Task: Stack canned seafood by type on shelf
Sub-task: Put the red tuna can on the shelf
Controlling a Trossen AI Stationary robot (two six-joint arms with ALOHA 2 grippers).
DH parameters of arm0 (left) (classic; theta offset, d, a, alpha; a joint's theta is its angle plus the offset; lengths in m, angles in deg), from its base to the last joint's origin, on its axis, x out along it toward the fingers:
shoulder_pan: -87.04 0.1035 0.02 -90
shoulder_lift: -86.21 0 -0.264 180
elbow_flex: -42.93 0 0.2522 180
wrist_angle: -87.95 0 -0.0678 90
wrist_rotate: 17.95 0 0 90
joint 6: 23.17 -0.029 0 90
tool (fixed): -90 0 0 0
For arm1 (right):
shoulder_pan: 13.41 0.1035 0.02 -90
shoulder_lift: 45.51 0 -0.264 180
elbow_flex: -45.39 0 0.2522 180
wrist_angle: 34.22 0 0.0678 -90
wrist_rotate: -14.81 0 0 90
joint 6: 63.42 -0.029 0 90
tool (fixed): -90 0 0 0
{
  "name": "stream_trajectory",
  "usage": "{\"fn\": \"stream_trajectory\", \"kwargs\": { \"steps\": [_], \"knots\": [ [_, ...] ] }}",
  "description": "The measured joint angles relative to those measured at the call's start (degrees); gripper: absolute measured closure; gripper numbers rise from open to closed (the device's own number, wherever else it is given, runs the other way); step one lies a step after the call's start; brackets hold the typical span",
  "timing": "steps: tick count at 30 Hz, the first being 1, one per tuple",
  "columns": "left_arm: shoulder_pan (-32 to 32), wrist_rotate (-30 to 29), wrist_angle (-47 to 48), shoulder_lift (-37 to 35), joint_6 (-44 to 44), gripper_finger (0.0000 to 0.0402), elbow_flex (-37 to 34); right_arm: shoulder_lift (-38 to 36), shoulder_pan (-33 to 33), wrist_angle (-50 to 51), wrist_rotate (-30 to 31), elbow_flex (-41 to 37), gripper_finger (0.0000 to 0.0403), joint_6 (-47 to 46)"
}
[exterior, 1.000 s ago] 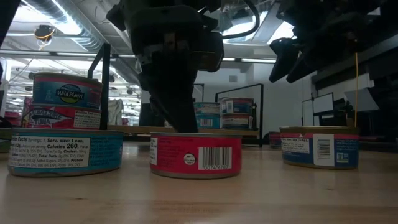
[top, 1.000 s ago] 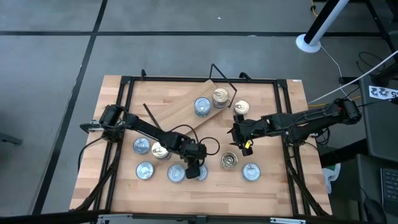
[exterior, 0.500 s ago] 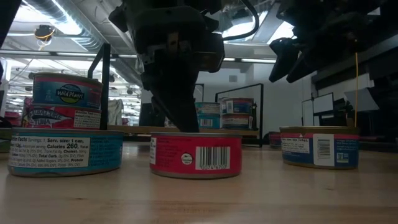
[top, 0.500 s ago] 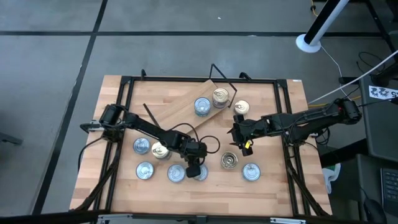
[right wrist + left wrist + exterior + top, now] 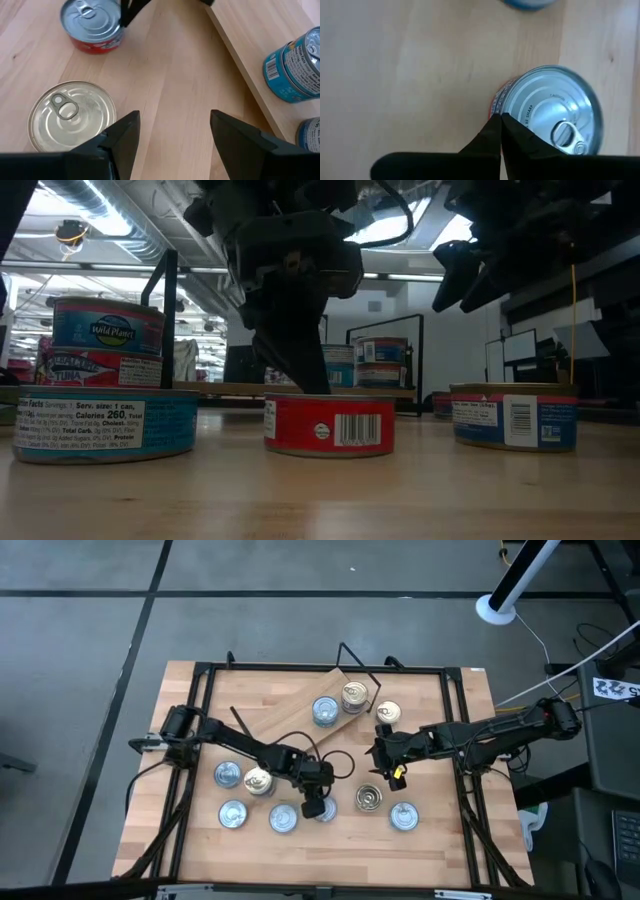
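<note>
Overhead first: the left gripper [image 5: 316,806] sits low in the middle of the table, fingers pressed together against the rim of a red-labelled tin [image 5: 325,810]; it holds nothing, so the step in hand looks like a nudge, not a lift; I judge it is done well by pushing low on the tin's wall, slowly, and steering clear of the blue tin [image 5: 283,819] just beside it. The right gripper [image 5: 384,762] hangs near the table's middle with its jaws spread and nothing between them; a gold-lidded tin [image 5: 369,799] lies near it. The shelf [image 5: 290,715], a tilted wooden plank, carries a blue tin [image 5: 325,711] and a gold-topped stack [image 5: 354,696]; another gold-lidded tin [image 5: 388,714] stands just off its end; the remaining tins lie on the tabletop.

At table height: the closed fingers come down to touch the top edge of the red tin [image 5: 329,423], which sits flat; a blue-labelled tin [image 5: 96,423] stands to one side, another [image 5: 514,416] to the other; behind, a two-high stack [image 5: 98,342].

Left wrist view: two dark fingertips [image 5: 496,134] meet in one point at the silver lid's rim [image 5: 552,119]; pull tab toward the lower right.

Right wrist view: parted fingers [image 5: 123,131] frame bare wood; the gold lid [image 5: 71,115] and red tin [image 5: 93,26] are on the table, and blue tins [image 5: 296,67] rest on the plank.
</note>
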Motion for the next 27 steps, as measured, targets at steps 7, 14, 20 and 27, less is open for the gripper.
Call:
{"fn": "stream_trajectory", "kwargs": {
  "steps": [7,14,20,27],
  "knots": [
    [2.01,-0.03,1.36,-1.21,-1.69,0.0401,0.0,0.0,0.0,0.02,-0.01,0.0,0.0162,0.02],
    [3.49,-0.72,2.27,-1.3,-3.66,0.0401,0.02,0.0,0.0,0.04,-0.01,0.0,0.0162,0.0],
    [4.2,-1.26,2.26,-1.34,-4.28,0.0401,0.11,0.0,0.0,0.04,-0.01,0.0,0.0162,0.0],
    [4.2,-2.61,4.78,-4.15,-4.52,0.0401,0.2,0.0,0.0,0.07,-0.01,0.0,0.0162,0.0]
  ]
}}
